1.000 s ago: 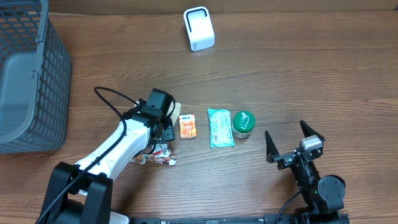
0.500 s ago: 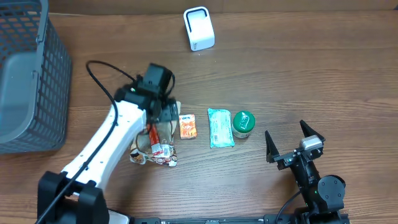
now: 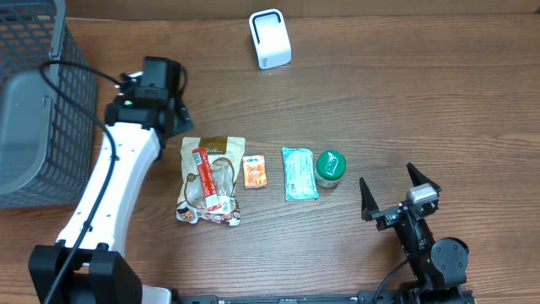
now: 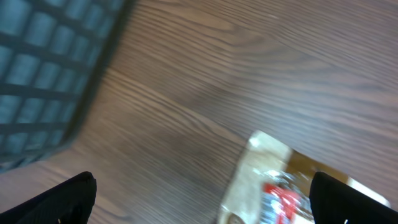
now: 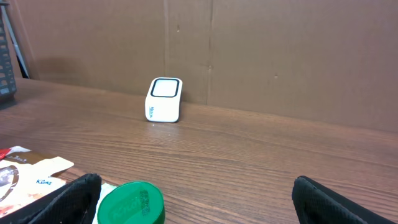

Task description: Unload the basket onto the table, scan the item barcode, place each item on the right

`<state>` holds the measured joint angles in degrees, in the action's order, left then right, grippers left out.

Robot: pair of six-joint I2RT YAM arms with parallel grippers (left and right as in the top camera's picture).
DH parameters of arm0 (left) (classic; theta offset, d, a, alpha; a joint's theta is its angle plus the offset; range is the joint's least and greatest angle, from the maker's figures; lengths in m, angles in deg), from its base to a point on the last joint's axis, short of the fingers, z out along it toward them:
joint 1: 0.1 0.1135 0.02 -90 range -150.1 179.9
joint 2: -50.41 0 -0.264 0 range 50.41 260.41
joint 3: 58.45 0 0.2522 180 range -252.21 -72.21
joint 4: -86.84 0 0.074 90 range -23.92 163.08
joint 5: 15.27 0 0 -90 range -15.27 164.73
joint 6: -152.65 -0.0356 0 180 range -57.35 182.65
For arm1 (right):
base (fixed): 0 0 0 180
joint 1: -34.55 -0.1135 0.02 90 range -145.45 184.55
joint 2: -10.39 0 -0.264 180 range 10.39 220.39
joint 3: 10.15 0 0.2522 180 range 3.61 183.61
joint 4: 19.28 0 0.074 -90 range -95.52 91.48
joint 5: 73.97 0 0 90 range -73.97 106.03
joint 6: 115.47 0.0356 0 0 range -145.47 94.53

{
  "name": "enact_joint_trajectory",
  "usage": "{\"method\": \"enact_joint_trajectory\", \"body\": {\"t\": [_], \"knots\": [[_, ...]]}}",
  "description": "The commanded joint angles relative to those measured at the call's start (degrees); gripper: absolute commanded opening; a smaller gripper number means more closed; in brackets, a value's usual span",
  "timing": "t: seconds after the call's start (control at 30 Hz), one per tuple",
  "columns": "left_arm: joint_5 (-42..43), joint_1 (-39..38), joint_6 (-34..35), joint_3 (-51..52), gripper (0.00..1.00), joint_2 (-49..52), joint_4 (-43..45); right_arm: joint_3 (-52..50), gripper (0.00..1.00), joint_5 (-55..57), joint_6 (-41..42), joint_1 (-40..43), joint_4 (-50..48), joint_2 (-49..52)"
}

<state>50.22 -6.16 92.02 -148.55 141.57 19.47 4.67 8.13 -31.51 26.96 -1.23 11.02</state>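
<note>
Open, empty left pincer (image 4: 200, 183): snack pouch (image 3: 211, 179) lies just beside it, long axis running away; open right pincer (image 3: 388, 187) sits farther off.

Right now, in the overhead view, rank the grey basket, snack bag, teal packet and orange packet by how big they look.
1. grey basket, largest even though the frame edge cuts it off
2. snack bag
3. teal packet
4. orange packet, clearly smallest

Grey basket (image 3: 74, 127) past overhead's left edge — snack bag (image 4: 280, 180) blurred, cropped in left wrist view.
</note>
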Motion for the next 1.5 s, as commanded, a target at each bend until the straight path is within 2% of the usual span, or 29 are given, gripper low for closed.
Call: {"method": "enact_joint_trajectory", "body": {"t": [0.0,0.27,1.47], "knots": [[-2.9,3.4,-1.1,-0.9,1.0,0.2,0.0,-0.6,1.0,0.5,-0.2,0.1,-0.3,-0.5],[-2.9,8.8,-1.1,-0.9,1.0,0.2,-0.3,-0.6,1.0,0.5,-0.2,0.1,-0.3,-0.5],[-2.4,8.7,-1.1,-0.9,1.0,0.2,-0.3,-0.6,1.0,0.5,-0.2,0.1,-0.3,-0.5]]}}
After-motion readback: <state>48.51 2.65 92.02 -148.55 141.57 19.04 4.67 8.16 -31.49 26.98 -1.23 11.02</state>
